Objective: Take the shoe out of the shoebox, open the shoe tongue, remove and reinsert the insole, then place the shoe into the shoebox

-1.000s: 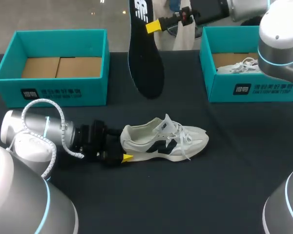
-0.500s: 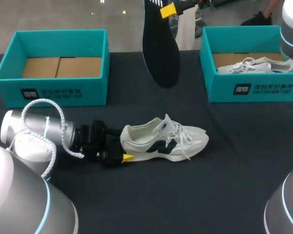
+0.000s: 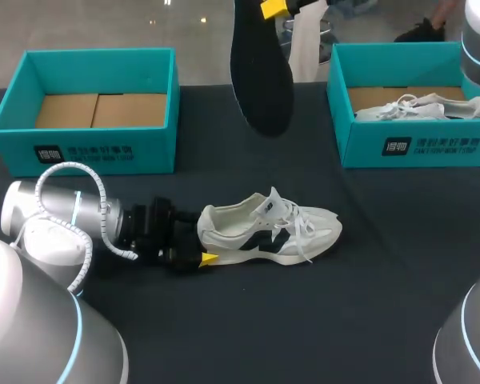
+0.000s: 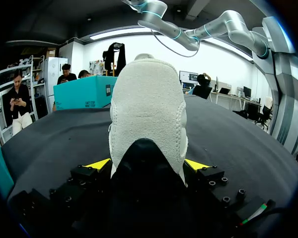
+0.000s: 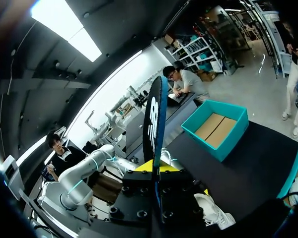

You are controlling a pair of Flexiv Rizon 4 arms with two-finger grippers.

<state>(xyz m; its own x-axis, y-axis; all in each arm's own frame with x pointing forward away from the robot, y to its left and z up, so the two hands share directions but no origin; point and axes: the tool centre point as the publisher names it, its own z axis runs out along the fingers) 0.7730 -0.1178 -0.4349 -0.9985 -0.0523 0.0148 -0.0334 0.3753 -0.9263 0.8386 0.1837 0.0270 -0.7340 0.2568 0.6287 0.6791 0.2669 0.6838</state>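
Observation:
A white sneaker point(image 3: 268, 228) with dark side marks lies on its sole mid-table, toe pointing right. My left gripper point(image 3: 202, 238) lies low on the table at its heel. In the left wrist view the heel point(image 4: 147, 106) fills the gap between the yellow fingertips point(image 4: 98, 163), which touch it on both sides. High over the table's far side hangs a black insole point(image 3: 262, 72), with my right gripper point(image 3: 276, 8) shut on its upper end. In the right wrist view the insole point(image 5: 153, 114) stands edge-on between that gripper's point(image 5: 156, 167) fingers, and the sneaker point(image 5: 213, 210) lies far below.
An open teal shoebox point(image 3: 88, 152) with a bare cardboard floor stands at the back left. A second teal shoebox point(image 3: 416, 148) at the back right holds another white shoe point(image 3: 420, 106). Black cloth covers the table around the sneaker.
My right gripper has lifted the insole higher and carried it to the right. The sneaker and my left arm have not moved.

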